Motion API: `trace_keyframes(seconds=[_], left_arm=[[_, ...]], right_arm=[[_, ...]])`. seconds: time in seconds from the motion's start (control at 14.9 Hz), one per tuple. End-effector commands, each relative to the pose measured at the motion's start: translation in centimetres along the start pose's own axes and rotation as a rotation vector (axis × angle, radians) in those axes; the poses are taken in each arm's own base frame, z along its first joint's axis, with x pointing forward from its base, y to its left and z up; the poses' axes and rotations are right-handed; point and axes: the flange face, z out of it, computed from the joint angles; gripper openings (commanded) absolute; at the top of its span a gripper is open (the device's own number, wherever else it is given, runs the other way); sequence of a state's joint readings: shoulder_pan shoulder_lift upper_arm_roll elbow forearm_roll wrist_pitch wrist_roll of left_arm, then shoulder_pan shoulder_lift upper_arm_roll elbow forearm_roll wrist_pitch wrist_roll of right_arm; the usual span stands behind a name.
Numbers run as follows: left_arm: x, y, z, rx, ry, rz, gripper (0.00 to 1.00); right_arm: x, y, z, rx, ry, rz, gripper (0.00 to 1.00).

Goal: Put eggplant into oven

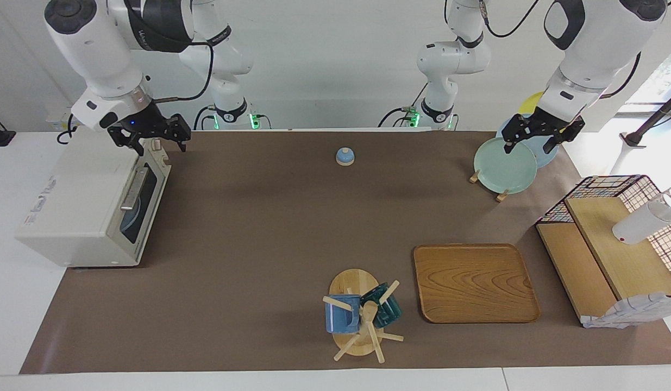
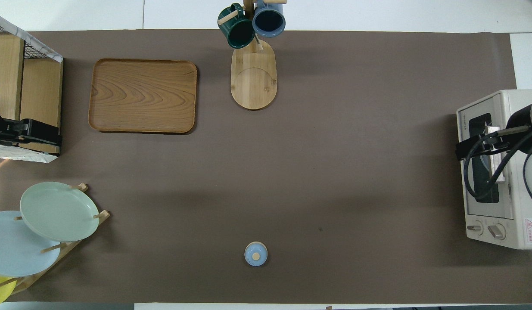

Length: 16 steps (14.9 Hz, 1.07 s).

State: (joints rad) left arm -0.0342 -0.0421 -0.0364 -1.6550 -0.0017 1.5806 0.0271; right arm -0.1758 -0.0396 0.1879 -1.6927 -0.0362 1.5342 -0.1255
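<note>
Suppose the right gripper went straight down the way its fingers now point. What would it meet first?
Most likely the oven: the right gripper hangs open, fingers down, over its top edge by the closed door. Depth is unclear, so whether it meets casing or door cannot be settled.

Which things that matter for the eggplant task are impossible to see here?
- Eggplant: in neither view; whether it lies inside the oven is unclear, since dark door glass hides the inside.
- Right tool: overhead, its arm covers it.
- Left tool: overhead, cut off at the edge.

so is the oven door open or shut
Shut: the oven door lies flush against its front, bar handle outward; the right gripper hovers over its top.
</note>
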Motion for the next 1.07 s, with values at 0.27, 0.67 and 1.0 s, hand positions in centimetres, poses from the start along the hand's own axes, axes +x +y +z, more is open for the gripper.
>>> trace_keyframes(seconds=[0.27, 0.67, 1.0], left_arm=[[-0.2, 0.1, -0.1, -0.022, 0.004, 0.011, 1.00], [-0.2, 0.7, -0.1, -0.020, 0.008, 0.014, 1.00], [-0.2, 0.2, -0.1, -0.021, 0.005, 0.006, 1.00]], right_arm=[[0.5, 0.8, -0.3, 0.029, 0.021, 0.032, 1.00], [0.9, 1.4, -1.0, 0.020, 0.042, 0.043, 1.00], [1.1, 2.2, -0.8, 0.024, 0.033, 0.058, 1.00]])
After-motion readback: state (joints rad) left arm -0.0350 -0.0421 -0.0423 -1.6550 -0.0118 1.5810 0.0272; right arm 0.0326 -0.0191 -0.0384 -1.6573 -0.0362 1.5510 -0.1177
